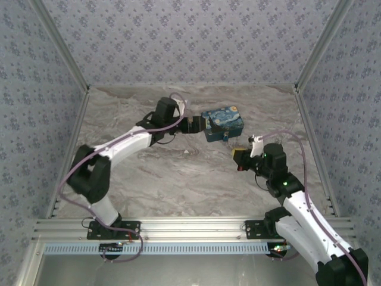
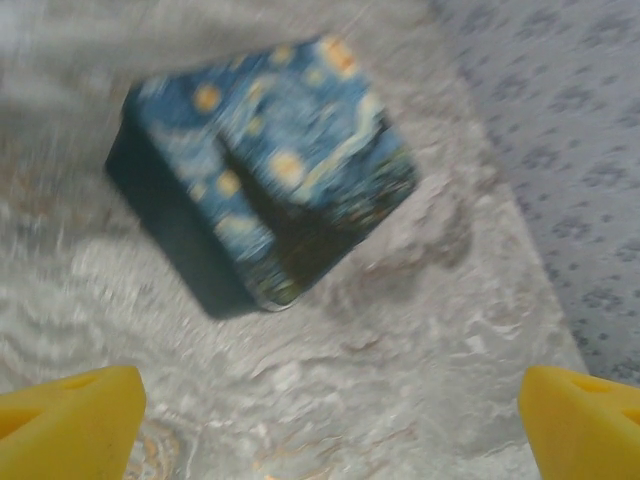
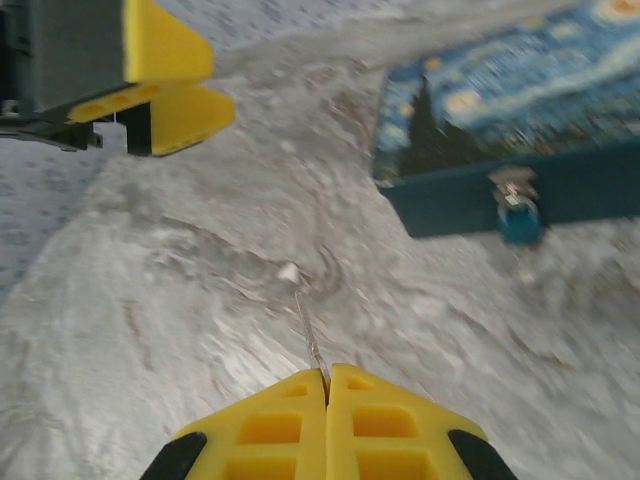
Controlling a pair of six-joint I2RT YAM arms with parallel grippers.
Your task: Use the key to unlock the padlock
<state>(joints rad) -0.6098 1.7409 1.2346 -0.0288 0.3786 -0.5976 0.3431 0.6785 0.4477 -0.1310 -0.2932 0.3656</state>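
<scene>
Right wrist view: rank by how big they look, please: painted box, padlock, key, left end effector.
1. painted box, even cropped by the frame.
2. left end effector, also cropped.
3. padlock.
4. key, a thin sliver at the right end effector tips; blurred, outline unsure.

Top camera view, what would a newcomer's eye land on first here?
The blue starry-night box stands out on the grey marbled table, toward the back. A tiny blue padlock hangs on its front wall. The right hand is shut on a thin key that points left, past the front of the box, while the left hand is wide open near the box.
</scene>
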